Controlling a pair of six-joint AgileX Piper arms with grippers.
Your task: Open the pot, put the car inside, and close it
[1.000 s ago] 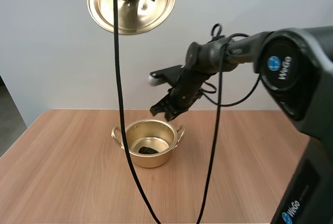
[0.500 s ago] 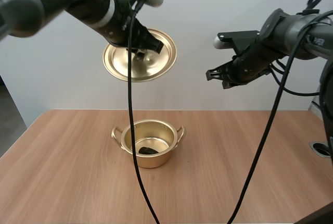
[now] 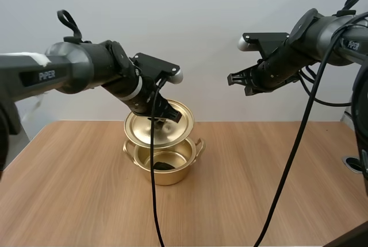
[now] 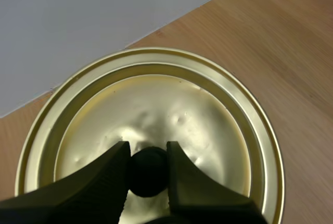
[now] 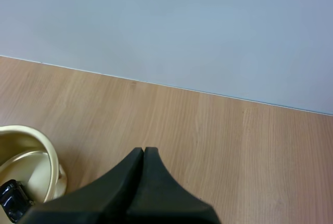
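Observation:
The gold pot (image 3: 165,161) stands on the table with a small dark car (image 3: 163,166) on its floor. Just above its rim hangs the gold lid (image 3: 160,123), tilted, with my left gripper (image 3: 160,118) shut on the lid's black knob (image 4: 149,171). In the left wrist view the lid (image 4: 156,120) fills the space under the fingers (image 4: 112,174). My right gripper (image 3: 236,80) is raised high at the right, away from the pot, its fingers (image 5: 143,169) together with nothing between them. Beside those fingers the pot's rim (image 5: 36,146) and the car (image 5: 11,199) show.
The wooden table (image 3: 75,189) has free room on all sides of the pot. A round hole (image 3: 355,163) sits near the table's right edge.
My left arm has brought the lid down from high up to just above the pot. My right gripper has pulled up and away to the right and now holds still.

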